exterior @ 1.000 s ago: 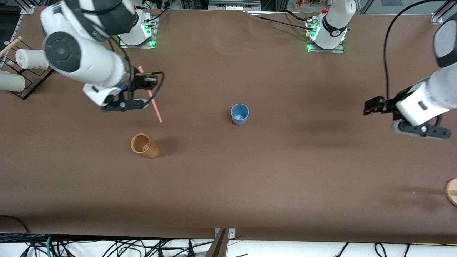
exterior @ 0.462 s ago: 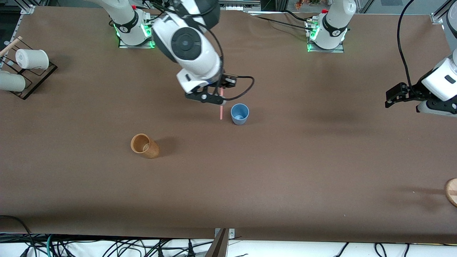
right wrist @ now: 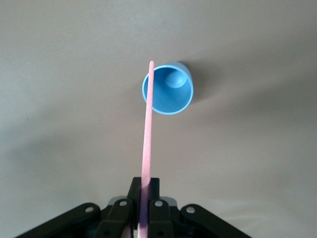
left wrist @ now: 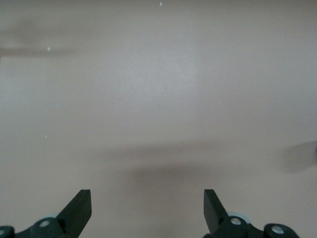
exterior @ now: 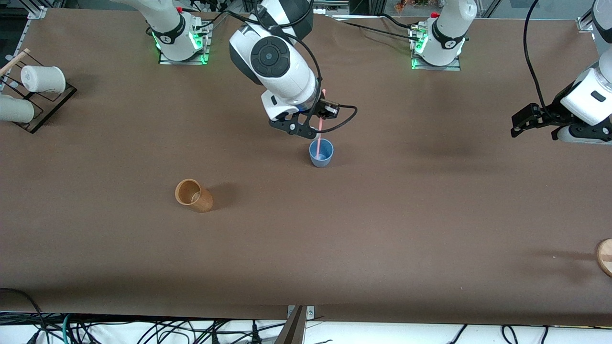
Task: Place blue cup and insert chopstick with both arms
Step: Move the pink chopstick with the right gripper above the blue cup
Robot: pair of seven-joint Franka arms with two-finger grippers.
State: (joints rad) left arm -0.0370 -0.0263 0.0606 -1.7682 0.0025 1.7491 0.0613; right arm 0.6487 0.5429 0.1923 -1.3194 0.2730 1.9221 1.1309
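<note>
The blue cup (exterior: 321, 153) stands upright in the middle of the table and also shows in the right wrist view (right wrist: 168, 94), open and empty inside. My right gripper (exterior: 311, 123) hangs just above it and is shut on the pink chopstick (exterior: 321, 114), which it holds nearly upright. In the right wrist view the gripper (right wrist: 145, 186) clamps the chopstick (right wrist: 147, 134), and the lower tip lines up with the cup's rim. My left gripper (exterior: 519, 125) waits open and empty in the air at the left arm's end; the left wrist view shows it (left wrist: 146, 198) over bare table.
A tan cup (exterior: 193, 195) stands nearer the front camera, toward the right arm's end. White cups (exterior: 42, 79) lie on a black wire rack (exterior: 48, 107) at that end. A round wooden piece (exterior: 605, 257) sits at the left arm's end.
My right gripper has carried the chopstick from the right arm's end to above the blue cup and stood it more upright. My left arm has drawn back toward its end.
</note>
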